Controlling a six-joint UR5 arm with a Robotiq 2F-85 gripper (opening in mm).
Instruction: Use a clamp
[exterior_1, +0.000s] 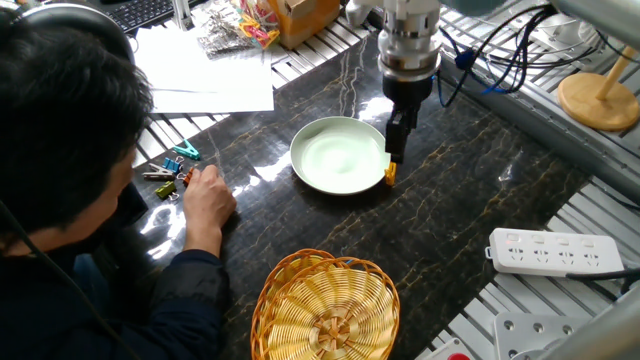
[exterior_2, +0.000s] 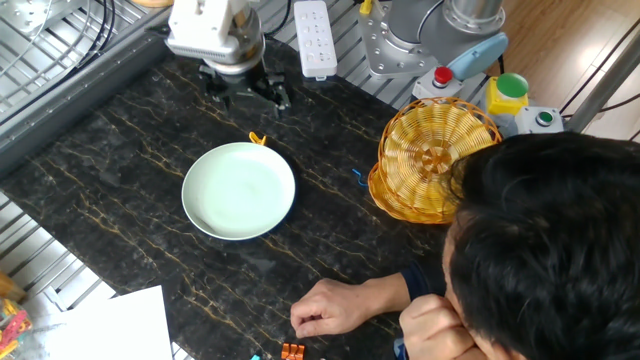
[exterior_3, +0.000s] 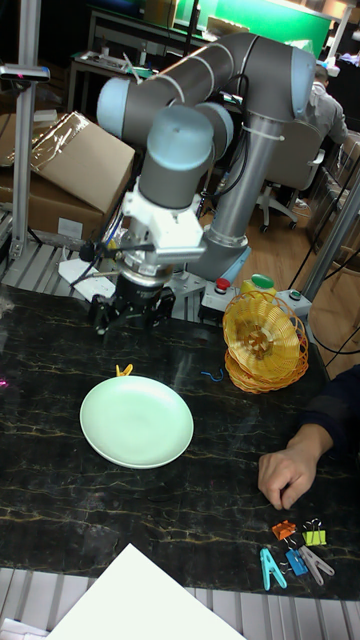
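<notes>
The clamp (exterior_1: 390, 172) is a tiny yellow-orange clip at the rim of the pale green bowl (exterior_1: 340, 156). Whether it grips the rim or only touches it I cannot tell. It also shows in the other fixed view as the clamp (exterior_2: 258, 138) by the bowl (exterior_2: 238, 190), and in the tall view as the clamp (exterior_3: 124, 371) by the bowl (exterior_3: 136, 421). My gripper (exterior_1: 395, 145) hangs just above and slightly behind the clamp, not touching it. In the other fixed view the gripper (exterior_2: 248, 95) has its fingers spread wide with nothing between them; the gripper (exterior_3: 133, 322) looks the same in the tall view.
A wicker basket (exterior_1: 325, 305) stands at the table's near side. A person's hand (exterior_1: 208, 200) rests on the table beside a cluster of small clips (exterior_1: 172, 170). A white power strip (exterior_1: 555, 250) lies to the right, and papers (exterior_1: 200, 70) lie at the far left.
</notes>
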